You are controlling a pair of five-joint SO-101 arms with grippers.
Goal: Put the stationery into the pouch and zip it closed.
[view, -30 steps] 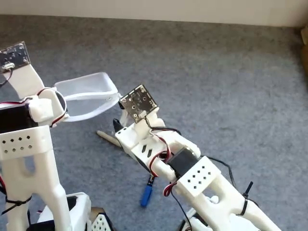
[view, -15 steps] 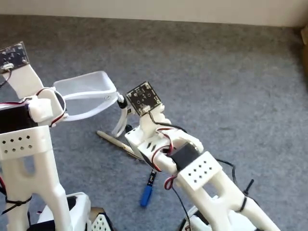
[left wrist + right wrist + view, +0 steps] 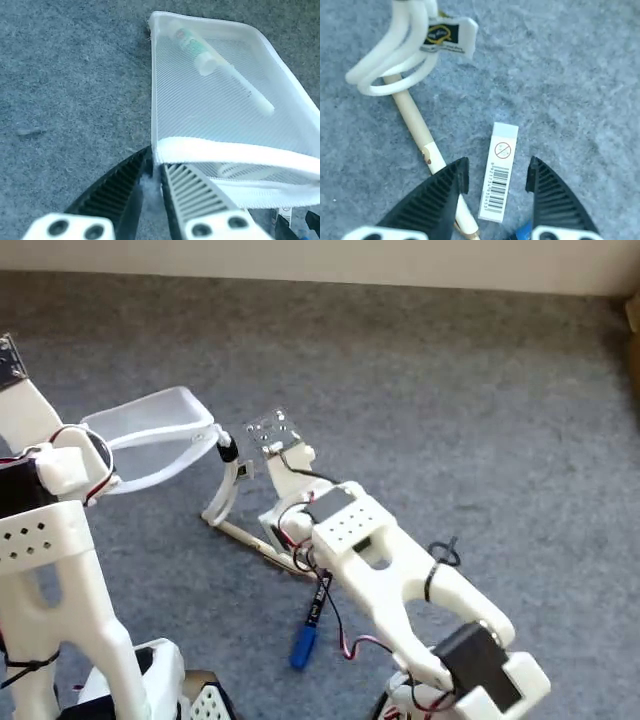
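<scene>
Pen partly under right arm

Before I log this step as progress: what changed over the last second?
The left gripper, shut on the pouch, carried it leftward in the high view. The right arm's wrist swung toward the pouch; the right gripper is open over a small white barcoded piece. The pencil and blue pen stayed on the grey surface; nothing newly grasped.
</scene>
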